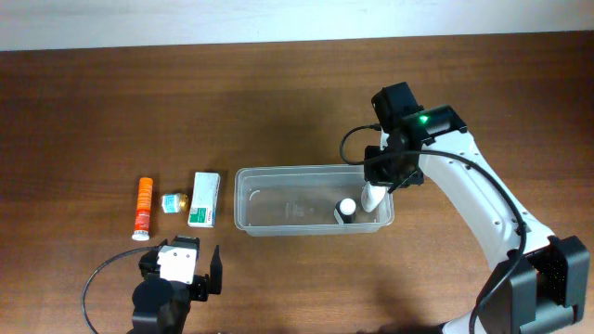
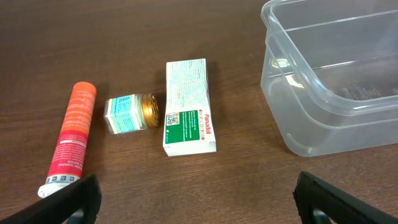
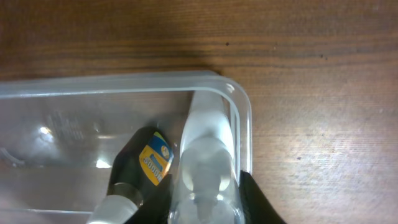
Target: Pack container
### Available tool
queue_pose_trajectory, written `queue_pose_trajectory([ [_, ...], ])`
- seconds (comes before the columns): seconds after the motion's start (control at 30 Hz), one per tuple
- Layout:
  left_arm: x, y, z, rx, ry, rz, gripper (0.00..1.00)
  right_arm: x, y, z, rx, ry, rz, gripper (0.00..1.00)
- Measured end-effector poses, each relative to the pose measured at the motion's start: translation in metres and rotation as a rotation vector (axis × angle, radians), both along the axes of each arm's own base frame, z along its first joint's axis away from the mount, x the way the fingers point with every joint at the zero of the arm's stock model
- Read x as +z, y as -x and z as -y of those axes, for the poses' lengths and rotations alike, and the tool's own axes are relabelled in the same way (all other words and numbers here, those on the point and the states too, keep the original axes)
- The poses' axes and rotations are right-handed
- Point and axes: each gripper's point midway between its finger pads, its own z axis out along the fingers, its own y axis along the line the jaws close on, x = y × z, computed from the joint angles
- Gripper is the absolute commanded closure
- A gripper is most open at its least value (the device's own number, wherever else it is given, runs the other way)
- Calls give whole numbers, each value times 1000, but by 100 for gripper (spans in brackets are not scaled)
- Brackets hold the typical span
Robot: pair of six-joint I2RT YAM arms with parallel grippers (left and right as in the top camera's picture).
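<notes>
Container (image 1: 278,199) holds dark bottle (image 3: 146,165), white bottle (image 3: 205,155).

We saw the right arm (image 1: 483,199) built of smooth white links with black joints, a green light (image 1: 423,119) glowing on its black wrist block and a thin black cable (image 1: 347,145) looping beside it. The left arm (image 1: 165,299) was black with a white wrist plate, black fingers (image 2: 69,200) and its own looped cable (image 1: 91,283)

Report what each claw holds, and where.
Left claw: nothing, open. Right claw: apparently a white bottle, inside the container; exact grip spot cannot be told.
</notes>
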Motion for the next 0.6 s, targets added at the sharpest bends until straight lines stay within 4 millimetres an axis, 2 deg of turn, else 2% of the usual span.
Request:
queue_pose_trajectory([
  [0.17,0,0,0,0,0,0,0,0,5,0,-1,-3,-21,90],
  [0.37,0,0,0,0,0,0,0,2,32,7,-6,19,-119,89],
  [0.6,0,0,0,0,0,0,0,22,42,10,-9,7,-81,89],
])
